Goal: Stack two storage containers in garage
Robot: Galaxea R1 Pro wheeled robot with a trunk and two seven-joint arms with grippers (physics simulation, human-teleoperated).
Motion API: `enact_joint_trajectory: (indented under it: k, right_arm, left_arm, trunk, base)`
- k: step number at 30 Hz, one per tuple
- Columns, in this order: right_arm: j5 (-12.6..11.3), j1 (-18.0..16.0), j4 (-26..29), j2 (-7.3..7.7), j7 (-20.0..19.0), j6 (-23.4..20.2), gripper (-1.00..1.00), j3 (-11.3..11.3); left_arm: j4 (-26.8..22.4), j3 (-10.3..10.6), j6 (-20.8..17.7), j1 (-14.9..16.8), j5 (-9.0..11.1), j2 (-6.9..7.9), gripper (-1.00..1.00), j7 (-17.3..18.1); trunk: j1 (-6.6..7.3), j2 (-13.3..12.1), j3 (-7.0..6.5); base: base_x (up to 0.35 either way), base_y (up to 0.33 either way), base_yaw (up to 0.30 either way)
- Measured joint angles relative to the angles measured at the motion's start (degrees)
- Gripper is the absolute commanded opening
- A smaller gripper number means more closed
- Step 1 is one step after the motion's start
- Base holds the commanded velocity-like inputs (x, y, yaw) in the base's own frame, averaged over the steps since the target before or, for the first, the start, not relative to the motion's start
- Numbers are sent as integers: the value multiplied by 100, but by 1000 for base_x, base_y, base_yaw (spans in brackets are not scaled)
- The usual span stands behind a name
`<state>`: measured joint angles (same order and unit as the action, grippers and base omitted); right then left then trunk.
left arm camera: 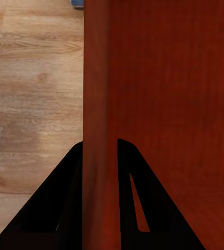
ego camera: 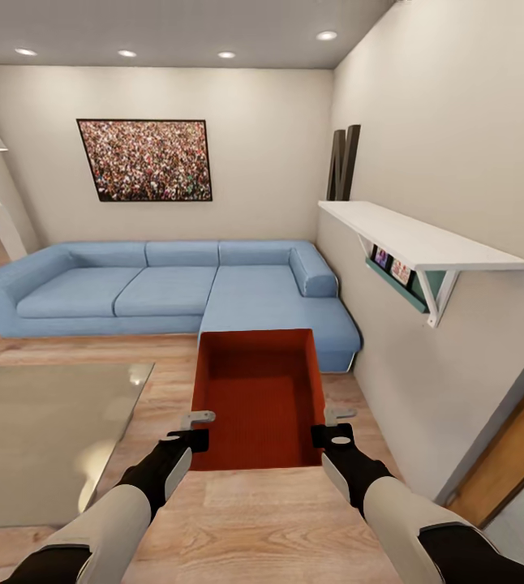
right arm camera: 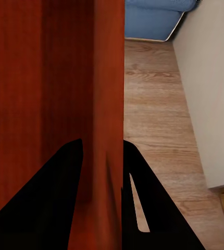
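I hold one red-orange storage container [ego camera: 258,397] in the air in front of me, above the light wood-plank floor [ego camera: 270,519] of the living room. My left gripper [ego camera: 195,430] is shut on its left wall [left arm camera: 99,130], one finger on each side of the wall. On the opposite wall [right arm camera: 109,104], my right gripper [ego camera: 331,426] is shut the same way. The container is open-topped and nothing lies inside it.
A blue corner sofa [ego camera: 173,288] stands ahead against the far wall, close behind the container. A glass-topped table [ego camera: 43,430] is at my left. On the right wall hangs a white shelf [ego camera: 416,239], and an orange-wood door [ego camera: 513,454] sits low at right.
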<state>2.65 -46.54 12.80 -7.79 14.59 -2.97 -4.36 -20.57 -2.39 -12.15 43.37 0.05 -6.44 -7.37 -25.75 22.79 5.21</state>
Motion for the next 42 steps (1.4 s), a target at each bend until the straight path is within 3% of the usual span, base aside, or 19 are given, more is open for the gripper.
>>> enact_joint_trajectory:
  k: [14,42]
  right_arm:
    - [4,0,-1,-4,1,-1,-100,5]
    - [20,1,-1,-9,-4,-9,-100,27]
  left_arm:
    - [0,1,-2,0,1,4,-100,4]
    - [-7,-13,-23,0,-19,8,-100,18]
  trunk:
    - [0,-1,-124]
    - [0,-1,-131]
  base:
    - [0,0,0]
    - [0,0,0]
